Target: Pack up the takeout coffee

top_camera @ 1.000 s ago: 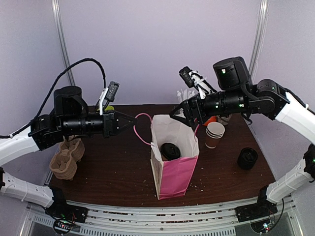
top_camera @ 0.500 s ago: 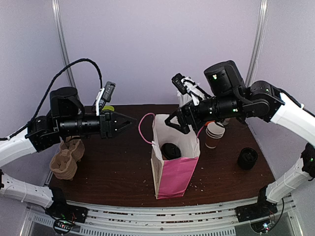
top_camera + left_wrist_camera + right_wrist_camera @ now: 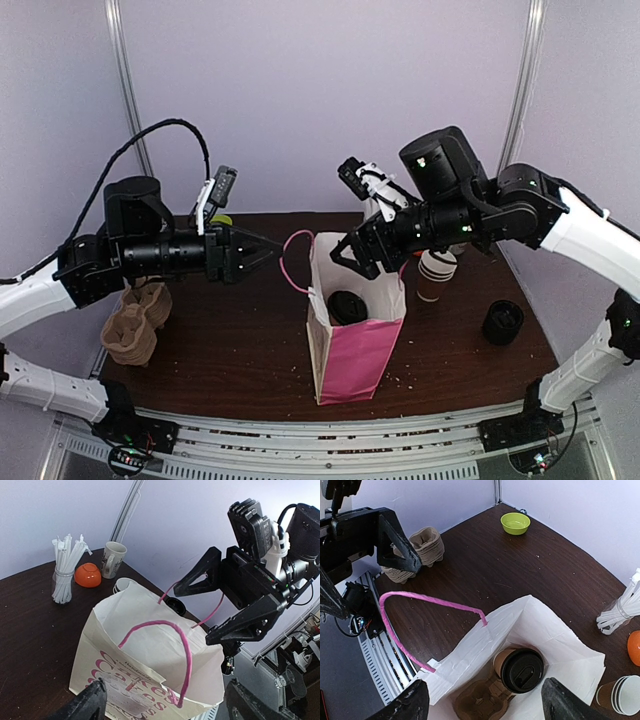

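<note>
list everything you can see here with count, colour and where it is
paper bag: 1, white and pink, upright at table centre
takeout coffee: 1, brown with black lid, inside the bag
cup carrier: 1, brown, inside the bag by the coffee
carrier stack: 1, brown, table's left edge
paper cups: 1 stack, brown with white rims, right of the bag
black round item: 1, table's right side
green bowl: 1, back left
orange bowl: 1, back right
mug: 1, cream, beside the orange bowl
straws: 1 jarful, white, by the orange bowl
table: 1, dark brown
left end effector: black, open, left of the bag
right end effector: black, open, over the bag
</note>
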`<state>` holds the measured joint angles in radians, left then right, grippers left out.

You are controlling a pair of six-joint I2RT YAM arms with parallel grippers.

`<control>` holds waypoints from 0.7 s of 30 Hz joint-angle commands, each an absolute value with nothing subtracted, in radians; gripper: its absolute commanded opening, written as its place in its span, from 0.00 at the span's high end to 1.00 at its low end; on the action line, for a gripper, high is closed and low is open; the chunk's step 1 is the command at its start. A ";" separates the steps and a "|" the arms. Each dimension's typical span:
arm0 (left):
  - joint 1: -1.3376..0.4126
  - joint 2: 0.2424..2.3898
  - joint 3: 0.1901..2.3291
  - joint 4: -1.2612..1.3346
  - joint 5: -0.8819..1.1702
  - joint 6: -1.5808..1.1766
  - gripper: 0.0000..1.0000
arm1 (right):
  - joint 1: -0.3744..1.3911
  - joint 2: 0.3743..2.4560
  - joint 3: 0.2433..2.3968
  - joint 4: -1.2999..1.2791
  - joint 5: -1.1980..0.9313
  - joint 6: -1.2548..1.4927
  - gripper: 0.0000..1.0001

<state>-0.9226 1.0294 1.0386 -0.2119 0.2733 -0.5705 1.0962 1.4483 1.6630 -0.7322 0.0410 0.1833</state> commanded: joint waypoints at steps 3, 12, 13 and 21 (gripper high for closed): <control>-0.925 1.098 1.091 -0.186 0.311 -0.536 0.16 | 1.118 1.470 1.704 -0.757 0.073 0.169 0.20; -0.928 1.164 1.142 -0.209 0.296 -0.478 0.68 | 1.129 1.482 1.729 -0.772 0.085 0.165 0.19; -0.928 1.162 1.143 -0.209 0.287 -0.475 0.76 | 1.128 1.474 1.729 -0.766 0.097 0.170 0.18; -0.927 1.135 1.140 -0.243 0.210 -0.439 1.00 | 1.127 1.390 1.750 -0.679 0.230 0.197 0.09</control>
